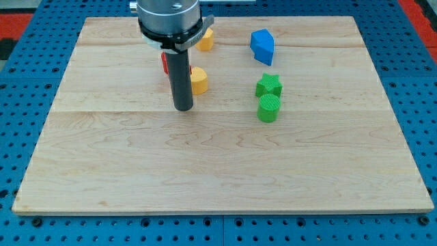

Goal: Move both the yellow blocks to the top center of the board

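Two yellow blocks lie near the view's top centre of the wooden board. One yellow block sits close to the top edge, partly hidden by the arm's head. The other yellow block lies lower, just right of the dark rod. My tip rests on the board, just below and left of this lower yellow block, close to it. A red block is mostly hidden behind the rod.
A blue block lies at the top right of centre. A green star-shaped block and a green round block sit touching, right of my tip. A blue pegboard table surrounds the board.
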